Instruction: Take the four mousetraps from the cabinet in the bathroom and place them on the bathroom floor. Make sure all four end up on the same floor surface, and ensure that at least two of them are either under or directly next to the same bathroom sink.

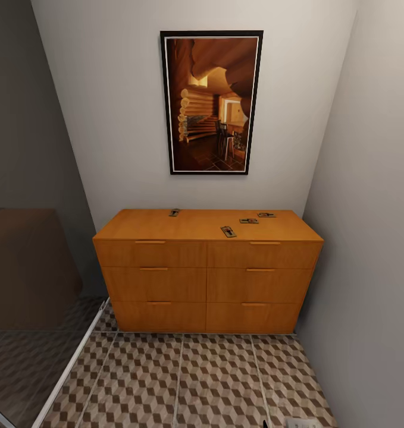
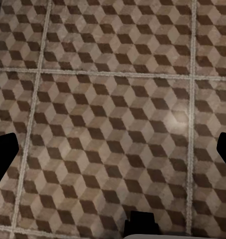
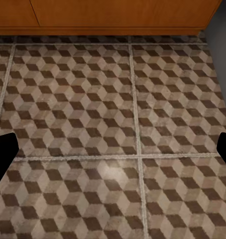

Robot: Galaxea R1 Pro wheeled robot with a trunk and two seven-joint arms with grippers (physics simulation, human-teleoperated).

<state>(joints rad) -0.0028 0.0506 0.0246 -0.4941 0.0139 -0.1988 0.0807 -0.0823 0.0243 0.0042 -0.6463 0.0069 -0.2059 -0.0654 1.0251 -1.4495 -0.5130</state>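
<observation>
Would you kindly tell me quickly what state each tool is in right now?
Left tool: open, holding nothing, over the bathroom floor.
Right tool: open, holding nothing.

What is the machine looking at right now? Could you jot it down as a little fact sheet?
Furniture: low orange-brown wooden six-drawer cabinet, drawers shut
On top: four small flat brown wooden mousetraps
Wall: dark-framed picture of a log interior
Floor: cube-patterned brown and beige tiles
Left tool: open, over tiles
Right tool: open, near cabinet base
</observation>
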